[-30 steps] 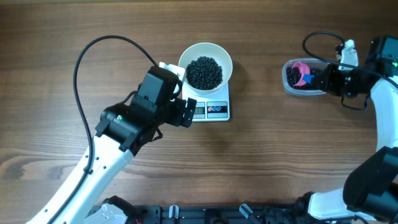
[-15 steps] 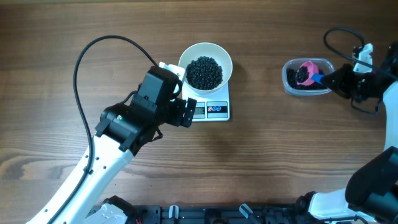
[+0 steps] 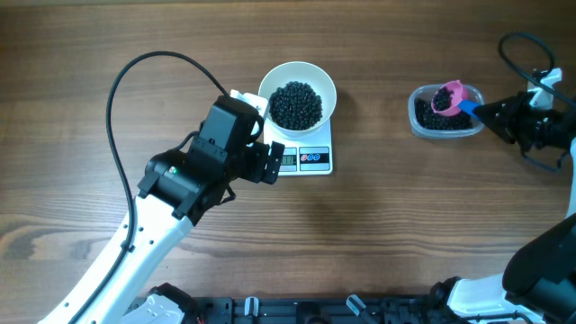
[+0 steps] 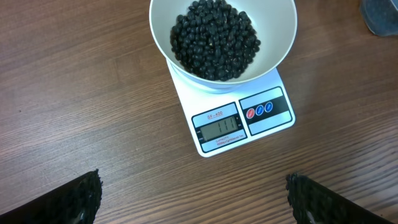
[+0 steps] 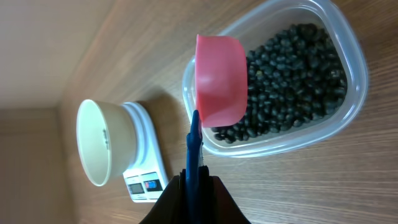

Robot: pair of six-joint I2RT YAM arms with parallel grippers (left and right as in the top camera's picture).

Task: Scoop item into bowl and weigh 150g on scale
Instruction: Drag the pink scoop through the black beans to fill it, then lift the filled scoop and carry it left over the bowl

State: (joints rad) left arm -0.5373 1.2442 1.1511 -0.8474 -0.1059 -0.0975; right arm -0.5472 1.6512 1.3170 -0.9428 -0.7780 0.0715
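- Black pellets (image 3: 296,104): a dark heap fills the bottom of the white bowl (image 3: 321,75). A second lot lies in the clear tub (image 3: 416,114), well apart to the right.
- The bowl sits on the white scale (image 3: 309,160) and covers its far part. The display and the red and blue buttons show in front of it. The digits are lit but too small to read with certainty.
- Scale and tub both rest on the wooden counter (image 3: 378,234).
- Pink scoop (image 3: 447,95) with a blue handle is raised over the tub's far edge, with dark pellets in its cup.
- Right end effector (image 3: 490,112): pinched narrow on the scoop's blue handle.
- Left end effector (image 4: 193,199): spread wide and holding nothing. It hangs over the counter near the scale's display end.
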